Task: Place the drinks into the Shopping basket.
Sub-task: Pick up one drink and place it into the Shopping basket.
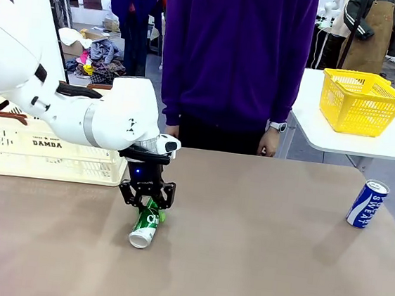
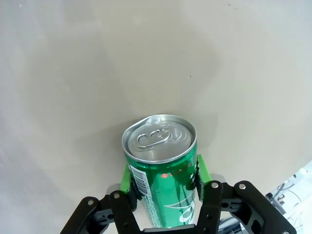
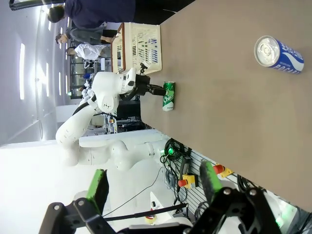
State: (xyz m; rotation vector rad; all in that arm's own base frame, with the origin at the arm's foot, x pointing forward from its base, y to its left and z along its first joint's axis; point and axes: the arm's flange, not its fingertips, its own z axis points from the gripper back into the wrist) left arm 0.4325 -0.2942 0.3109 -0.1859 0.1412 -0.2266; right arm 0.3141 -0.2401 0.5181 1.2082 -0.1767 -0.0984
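My left gripper (image 1: pixel 147 204) is shut on the green drink can (image 1: pixel 147 225), just right of the Shopping basket's near corner. The can lies on its side on the brown table. In the left wrist view the green pads (image 2: pixel 127 178) squeeze the green can (image 2: pixel 163 195) on both sides. A blue and white "SWEAT" can (image 1: pixel 367 203) stands at the table's right edge. The cream Shopping basket (image 1: pixel 48 152) marked "DAMDA" sits at the back left. My right gripper (image 3: pixel 153 187) is open with nothing in it, well away from the blue can (image 3: pixel 279 53).
A person in a purple top stands at the far edge, one hand (image 1: pixel 268 145) hanging near the table. A yellow mesh basket (image 1: pixel 361 101) rests on a white side table at the back right. Bare brown tabletop (image 1: pixel 257 253) lies between the two cans.
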